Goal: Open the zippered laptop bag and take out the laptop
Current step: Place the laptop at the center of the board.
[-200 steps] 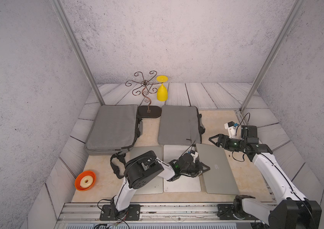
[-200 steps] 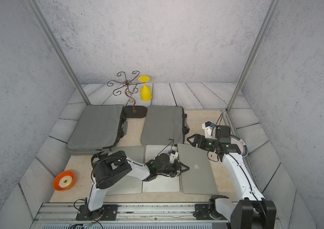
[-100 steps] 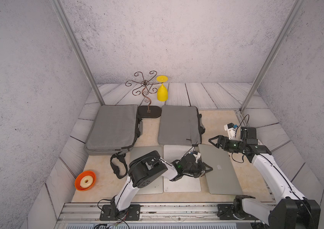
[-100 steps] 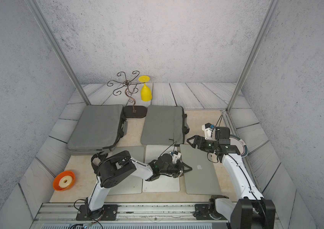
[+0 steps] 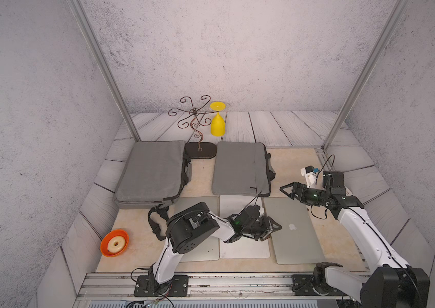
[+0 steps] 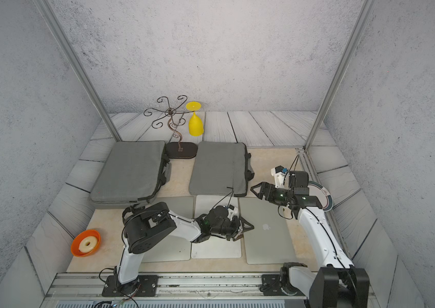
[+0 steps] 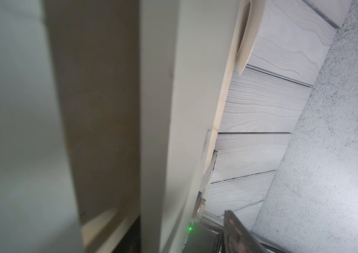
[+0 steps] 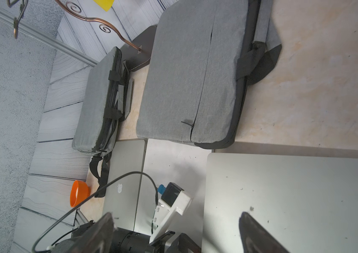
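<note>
Two grey zippered laptop bags lie flat at the back, one on the left (image 5: pixel 155 173) and one on the right (image 5: pixel 240 169). A silver laptop (image 5: pixel 295 232) with a logo lies flat in front of the right bag. My left gripper (image 5: pixel 272 228) sits low at that laptop's left edge, open, with the edge (image 7: pixel 184 109) between its jaws and one finger (image 7: pixel 239 236) showing. My right gripper (image 5: pixel 287 190) hovers open over the laptop's far corner, holding nothing; its fingers (image 8: pixel 254 234) frame the lid (image 8: pixel 294 197).
Two more closed laptops lie beside it, a white one (image 5: pixel 243 248) and a silver one (image 5: pixel 200 252) under my left arm. An orange bowl (image 5: pixel 115 242) is front left. A scrolled metal stand (image 5: pixel 196 125), a yellow goblet (image 5: pixel 217 124) and a plate (image 6: pixel 323 197) stand around.
My left gripper has opened and let go of the silver laptop's edge. The laptop has shifted slightly right and now lies flat and square. The right arm has barely moved.
</note>
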`<act>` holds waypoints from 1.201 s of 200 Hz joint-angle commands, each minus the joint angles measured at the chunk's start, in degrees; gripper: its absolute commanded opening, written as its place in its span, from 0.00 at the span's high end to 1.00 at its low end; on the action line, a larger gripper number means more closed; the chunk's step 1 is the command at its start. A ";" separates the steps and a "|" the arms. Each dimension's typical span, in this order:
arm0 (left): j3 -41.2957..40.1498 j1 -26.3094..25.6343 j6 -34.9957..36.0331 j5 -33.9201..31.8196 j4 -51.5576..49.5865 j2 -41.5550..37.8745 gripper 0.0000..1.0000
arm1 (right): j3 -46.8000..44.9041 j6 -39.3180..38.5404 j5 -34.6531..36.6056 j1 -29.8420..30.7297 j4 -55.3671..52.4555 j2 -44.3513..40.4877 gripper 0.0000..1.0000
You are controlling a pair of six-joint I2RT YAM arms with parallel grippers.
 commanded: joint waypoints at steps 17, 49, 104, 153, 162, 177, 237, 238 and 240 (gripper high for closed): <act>0.46 1.47 3.60 3.10 -3.39 -4.03 0.42 | -1.92 0.73 0.03 -0.14 1.18 -0.28 0.12; 2.06 2.71 6.79 5.19 -7.71 -4.09 0.42 | -2.81 1.37 -0.29 -0.16 2.15 -0.19 0.12; 6.35 3.94 9.97 6.85 -11.91 -2.09 0.42 | -2.77 0.63 0.08 -0.09 1.40 0.51 0.12; 6.96 6.32 16.77 6.42 -24.74 -6.26 0.41 | -3.04 -0.40 1.79 -0.17 1.86 3.07 0.09; 7.28 6.87 18.93 5.69 -28.19 -7.95 0.40 | -3.24 -0.08 2.13 -0.26 2.54 3.68 0.09; 7.92 8.13 22.03 5.04 -33.52 -10.72 0.39 | -3.64 1.16 2.10 -0.08 4.55 4.56 0.08; 11.40 16.40 39.71 1.36 -56.81 -21.53 0.36 | -4.33 8.00 1.86 0.79 14.98 13.30 0.07; 11.45 16.64 40.04 1.20 -57.23 -21.62 0.36 | -4.25 8.06 1.89 0.84 15.11 13.54 0.07; 11.64 17.16 40.64 0.92 -57.98 -21.80 0.36 | -4.12 8.22 1.84 0.96 15.52 13.94 0.07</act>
